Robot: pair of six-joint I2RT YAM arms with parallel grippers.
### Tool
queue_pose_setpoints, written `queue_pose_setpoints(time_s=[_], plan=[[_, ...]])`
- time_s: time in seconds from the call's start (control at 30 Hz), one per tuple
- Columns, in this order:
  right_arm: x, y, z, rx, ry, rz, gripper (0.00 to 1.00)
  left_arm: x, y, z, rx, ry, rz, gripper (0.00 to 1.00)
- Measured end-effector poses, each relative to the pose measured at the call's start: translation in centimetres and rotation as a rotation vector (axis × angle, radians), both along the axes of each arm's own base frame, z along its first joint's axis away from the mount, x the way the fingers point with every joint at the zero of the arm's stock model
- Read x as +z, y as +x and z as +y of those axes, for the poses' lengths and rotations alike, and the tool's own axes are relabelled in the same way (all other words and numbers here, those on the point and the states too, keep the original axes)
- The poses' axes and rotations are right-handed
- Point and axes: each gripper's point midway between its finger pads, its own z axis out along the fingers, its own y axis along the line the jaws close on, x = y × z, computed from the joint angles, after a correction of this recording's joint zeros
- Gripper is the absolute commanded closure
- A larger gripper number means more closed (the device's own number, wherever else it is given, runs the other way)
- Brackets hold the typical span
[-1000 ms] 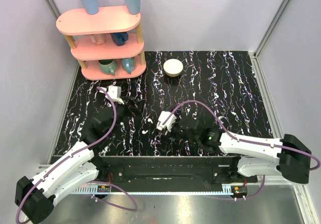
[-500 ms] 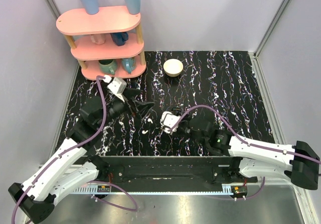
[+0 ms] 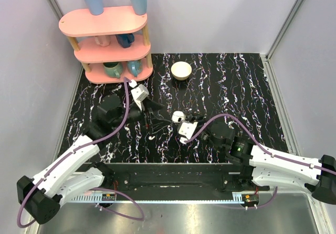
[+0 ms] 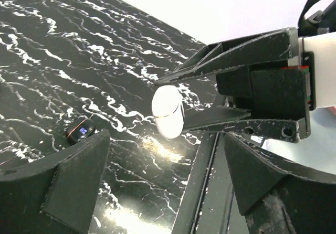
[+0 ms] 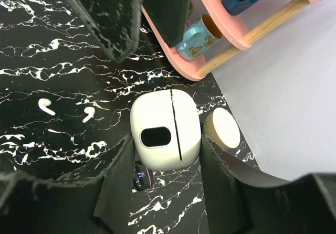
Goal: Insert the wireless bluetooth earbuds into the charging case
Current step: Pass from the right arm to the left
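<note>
Black marble table [image 3: 252, 87]: both earbuds [image 5: 46, 106] lie loose beside the right gripper [image 5: 166, 139], which clamps the closed charging case [image 5: 165, 126]. Left gripper [image 4: 167, 139] gapes wide.

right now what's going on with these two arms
The right claw is shut on the charging case, which looks closed, and seems to hold it just above the black marble table. The left claw is open and empty, pointing at the case from close by. Both earbuds lie loose on the table off to one side of the case, so neither is in it yet.
</note>
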Motion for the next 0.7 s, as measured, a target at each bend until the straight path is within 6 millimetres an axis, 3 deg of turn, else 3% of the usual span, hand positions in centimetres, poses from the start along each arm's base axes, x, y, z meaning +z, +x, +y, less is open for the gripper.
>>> queue_pose_setpoints(time_s=[0.23,0.7], plan=[[0.2,-0.2,0.2,0.021,-0.001,-0.014,0.75,-0.5,-0.2,-1.5,-0.074,-0.041,0.054,0.13],[1.2,-0.2,0.6,0.032,0.037,-0.030,0.75,-1.9,0.9,-2.2,-0.043,-0.103,0.116,0.29]])
